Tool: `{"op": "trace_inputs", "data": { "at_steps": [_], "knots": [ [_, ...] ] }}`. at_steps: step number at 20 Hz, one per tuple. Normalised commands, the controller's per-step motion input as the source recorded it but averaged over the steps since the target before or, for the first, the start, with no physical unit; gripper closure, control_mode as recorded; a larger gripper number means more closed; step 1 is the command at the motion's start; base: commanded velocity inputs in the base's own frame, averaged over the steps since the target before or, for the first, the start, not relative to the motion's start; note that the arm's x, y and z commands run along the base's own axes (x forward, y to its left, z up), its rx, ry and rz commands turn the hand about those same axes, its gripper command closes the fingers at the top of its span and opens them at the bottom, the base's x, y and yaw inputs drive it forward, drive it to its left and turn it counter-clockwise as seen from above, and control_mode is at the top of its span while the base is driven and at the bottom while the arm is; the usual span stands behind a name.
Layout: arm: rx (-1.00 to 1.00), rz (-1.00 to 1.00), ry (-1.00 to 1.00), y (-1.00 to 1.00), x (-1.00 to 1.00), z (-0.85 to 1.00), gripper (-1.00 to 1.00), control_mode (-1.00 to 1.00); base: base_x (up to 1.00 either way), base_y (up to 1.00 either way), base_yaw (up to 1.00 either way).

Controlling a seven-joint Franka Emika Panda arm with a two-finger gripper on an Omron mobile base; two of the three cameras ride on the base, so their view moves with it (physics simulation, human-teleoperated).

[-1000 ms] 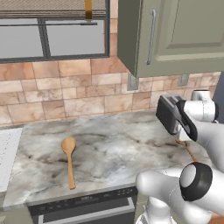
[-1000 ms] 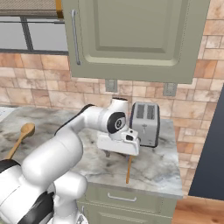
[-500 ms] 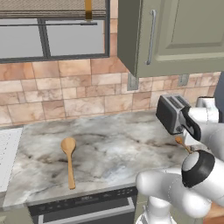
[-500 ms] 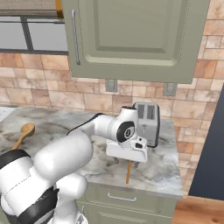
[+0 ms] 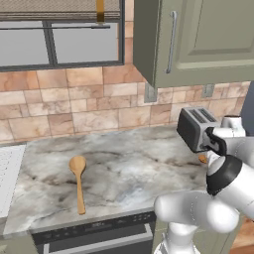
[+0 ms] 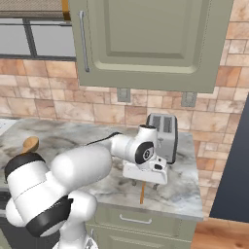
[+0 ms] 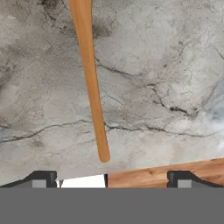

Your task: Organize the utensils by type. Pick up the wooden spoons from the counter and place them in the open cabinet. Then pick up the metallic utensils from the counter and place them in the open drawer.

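Hovering w/ jaws wide apart, holding nothing, the gripper (image 7: 108, 178) sits right above the slim wooden spoon (image 7: 90, 78) at the counter's (image 6: 185, 192) front edge, nr the toaster (image 6: 163, 135).

The white arm bends forward and across toward the toaster (image 6: 163, 135), its wrist turned so the hand points straight down just in front of that toaster. The gripper (image 7: 111, 180) hangs low there with its jaws spread wide and nothing between them, the two dark fingertips (image 7: 41, 178) standing well apart. The elbow and upper arm bulk sit nearer the base, well back from the toaster.
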Motion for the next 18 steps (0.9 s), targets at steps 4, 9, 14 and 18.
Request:
{"op": "trace_inputs", "data": {
  "at_steps": [4,9,14,18],
  "knots": [
    [0.00,0.00,0.00,0.00,0.40,-0.17,-1.00,-1.00,0.00,0.00,0.00],
    [0.00,0.00,0.00,-0.05,0.17,-0.11,-1.00,-1.00,0.00,0.00,0.00],
    [0.00,0.00,0.00,-0.02,0.16,-0.28,-1.00,-1.00,0.00,0.00,0.00],
    [0.00,0.00,-0.04,0.00,0.03,-0.38,-1.00,-1.00,0.00,0.00,0.00]
  ]
}}
